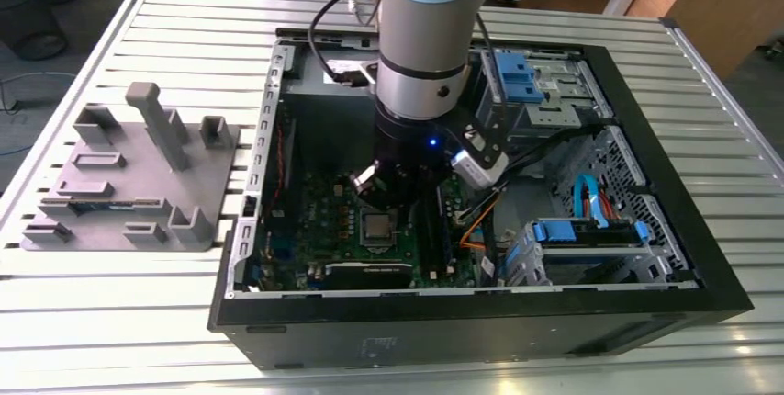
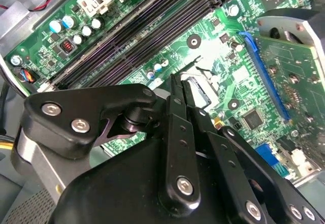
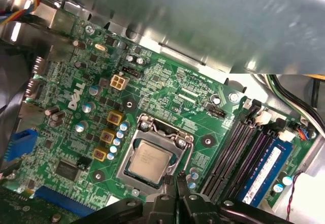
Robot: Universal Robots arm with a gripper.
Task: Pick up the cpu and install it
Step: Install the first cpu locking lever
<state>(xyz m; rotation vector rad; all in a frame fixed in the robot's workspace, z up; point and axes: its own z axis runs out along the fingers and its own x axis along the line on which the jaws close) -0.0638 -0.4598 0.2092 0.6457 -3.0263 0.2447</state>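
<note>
step: install, seating judged done | small square silver-topped cpu (image 3: 148, 160) lies in silver metal socket frame (image 3: 155, 155) on green motherboard (image 3: 167, 102) | black gripper (image 3: 176, 183) pressed together, empty, just beside socket | next: not judged

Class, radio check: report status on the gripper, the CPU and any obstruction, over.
Black gripper above green motherboard, fingertips together, holding nothing visible. Small square silver-topped cpu lying in its metal socket frame. Gripper tips by frame's edge; nothing lying over the chip.
</note>
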